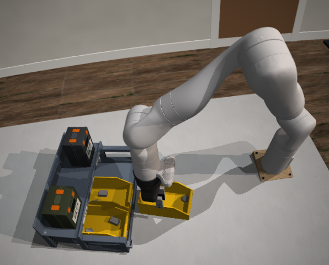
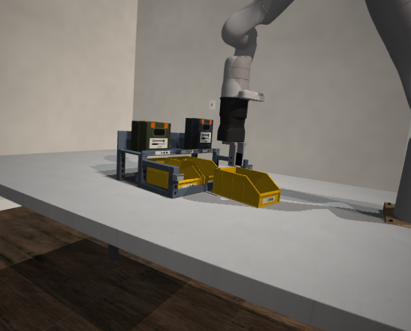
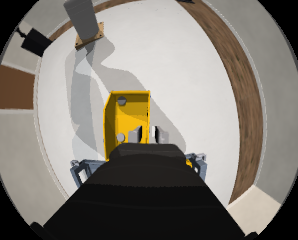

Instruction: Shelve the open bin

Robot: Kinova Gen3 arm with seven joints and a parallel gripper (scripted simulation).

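Observation:
The loose yellow open bin (image 1: 176, 202) (image 2: 241, 185) (image 3: 129, 116) stands on the table right beside the shelf (image 1: 101, 240) (image 2: 122, 160), its open front facing away from the shelf. A small grey part (image 1: 184, 197) (image 3: 123, 100) lies in it near the front. My gripper (image 1: 159, 201) (image 2: 236, 161) (image 3: 148, 131) points straight down over the bin's side wall, fingers partly open with nothing between them, tips at about rim height. Two yellow bins (image 1: 110, 188) (image 1: 101, 225) sit in the shelf's lower row; the gap (image 1: 116, 163) lies at the far end, partly hidden by my arm.
A dark green box (image 1: 60, 206) (image 2: 152, 135) and a black box (image 1: 76, 145) (image 2: 198, 132) stand on the shelf's upper board. My arm's base (image 1: 272, 167) is mounted at the table's right side. The table edge runs above the shelf in the top view.

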